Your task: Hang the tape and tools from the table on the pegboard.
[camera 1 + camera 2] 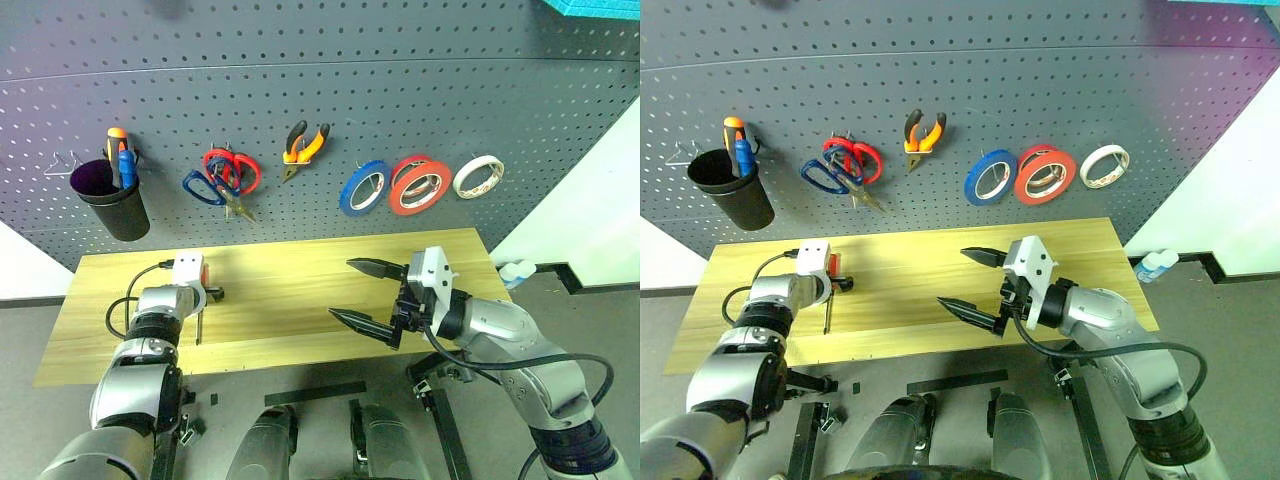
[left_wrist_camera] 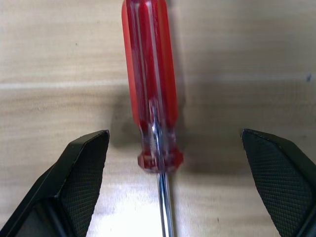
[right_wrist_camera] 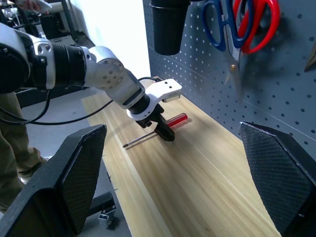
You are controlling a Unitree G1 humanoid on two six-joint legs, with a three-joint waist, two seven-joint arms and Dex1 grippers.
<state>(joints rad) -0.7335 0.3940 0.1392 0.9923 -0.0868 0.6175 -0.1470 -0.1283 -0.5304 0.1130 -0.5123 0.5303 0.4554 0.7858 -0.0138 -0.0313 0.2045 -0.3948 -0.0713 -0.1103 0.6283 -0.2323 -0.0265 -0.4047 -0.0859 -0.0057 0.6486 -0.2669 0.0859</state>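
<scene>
Your left gripper (image 2: 173, 182) hangs with fingers spread either side of the screwdriver (image 2: 150, 84), which lies flat on the tabletop (image 1: 300, 300). Treat the screwdriver as light, rigid, probably slick plastic; close on the red handle, not the thin shaft. The right gripper (image 1: 365, 295) is spread, empty.

Workshop, grey tool pegboard (image 1: 320, 110), wooden table (image 1: 290, 300), hung tape rolls (image 1: 420, 185)

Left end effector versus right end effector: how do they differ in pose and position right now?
The left end effector angles down at the table, its fingers either side of the red-handled screwdriver; the right end effector hangs level above the table with nothing between its fingers. Both are open and hold nothing.
</scene>
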